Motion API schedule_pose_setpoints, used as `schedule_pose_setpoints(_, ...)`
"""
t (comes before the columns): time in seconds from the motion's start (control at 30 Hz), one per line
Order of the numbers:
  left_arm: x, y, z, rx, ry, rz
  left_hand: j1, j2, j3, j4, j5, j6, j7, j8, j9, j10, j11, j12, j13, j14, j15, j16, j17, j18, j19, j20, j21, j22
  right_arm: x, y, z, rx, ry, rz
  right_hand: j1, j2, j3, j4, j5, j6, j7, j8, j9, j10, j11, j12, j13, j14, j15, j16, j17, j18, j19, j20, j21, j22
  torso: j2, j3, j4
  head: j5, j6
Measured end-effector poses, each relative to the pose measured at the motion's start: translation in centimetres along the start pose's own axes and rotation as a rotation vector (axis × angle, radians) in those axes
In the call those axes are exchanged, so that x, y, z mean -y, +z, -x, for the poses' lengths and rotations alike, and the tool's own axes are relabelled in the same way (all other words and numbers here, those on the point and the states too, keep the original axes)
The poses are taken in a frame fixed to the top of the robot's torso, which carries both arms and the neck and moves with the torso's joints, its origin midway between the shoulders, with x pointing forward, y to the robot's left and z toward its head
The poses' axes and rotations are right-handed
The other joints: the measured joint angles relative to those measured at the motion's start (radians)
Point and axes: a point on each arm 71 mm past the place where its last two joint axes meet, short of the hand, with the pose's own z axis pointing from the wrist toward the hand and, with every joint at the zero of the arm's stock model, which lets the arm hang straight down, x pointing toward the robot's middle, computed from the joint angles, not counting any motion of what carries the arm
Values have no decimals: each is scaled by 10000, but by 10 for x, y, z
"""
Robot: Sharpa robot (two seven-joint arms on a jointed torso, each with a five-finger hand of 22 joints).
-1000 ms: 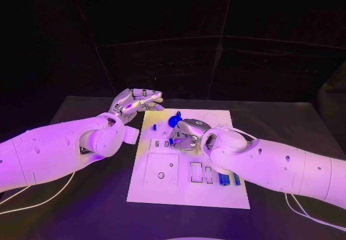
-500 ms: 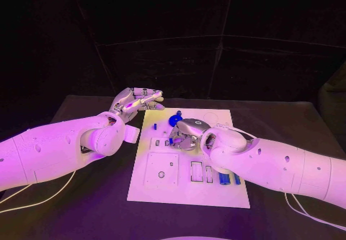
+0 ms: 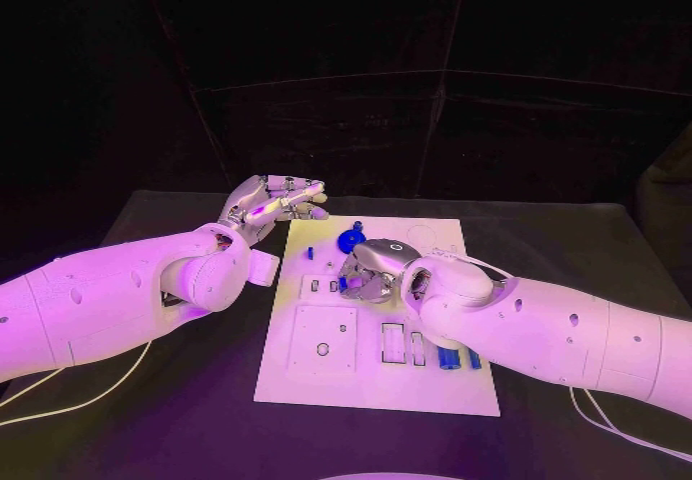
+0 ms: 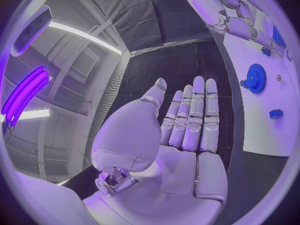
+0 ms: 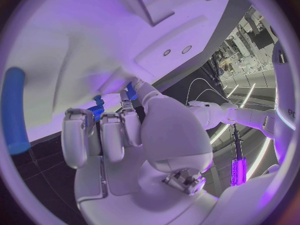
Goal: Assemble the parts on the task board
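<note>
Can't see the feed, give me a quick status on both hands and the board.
Left hand open, off the board's far left corner. Right hand down mid-board, pinching a blue part. Blue gear just beyond it. Nothing blocking.

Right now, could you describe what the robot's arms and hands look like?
Both arms are smooth, rounded white shells with small dark holes. The left hand and right hand are silver, with segmented metal fingers and white palm covers. Thin pale cables trail from the arms onto the table.

No legible text, labels, brands, numbers or signs appear on the task board (image 3: 378,385), the parts, the hands or the table (image 3: 577,250).
</note>
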Motion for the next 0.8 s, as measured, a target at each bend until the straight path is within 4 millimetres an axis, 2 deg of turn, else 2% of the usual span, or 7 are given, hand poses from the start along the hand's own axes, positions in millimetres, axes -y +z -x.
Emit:
schedule_pose_setpoints(0.13,0,0,0,2,0,2,0,0,0,0,0,0,0,0,0,0,0,0,0,0,0,0,0,0,0,0,0,0,1,0,0,27,-25,-41,-61,-61,0,0,0,-252,76,0,2,-69,69,-132,0,-4,72,0,-1,0,0,0,0,0,-1,-1,0,0,9)
schedule_pose_setpoints(0.63,0,0,0,1,-4,13,0,0,0,0,0,0,0,0,0,0,0,0,1,0,0,0,-1,0,0,0,0,1,1,0,0,122,-43,-118,-178,-179,-99,97,-40,-293,63,0,26,-69,69,-131,0,-3,71,0,-2,0,0,73,0,0,-1,-2,0,-14,24)
schedule_pose_setpoints(0.8,0,0,0,0,-6,17,0,0,0,0,0,0,0,0,0,0,0,0,1,0,0,0,-1,-1,0,0,0,2,1,0,1,124,-51,-148,-380,-381,-235,221,-112,-418,86,1,32,-123,123,-243,0,-3,71,0,-2,-1,0,73,0,0,-1,-2,-1,-14,24)
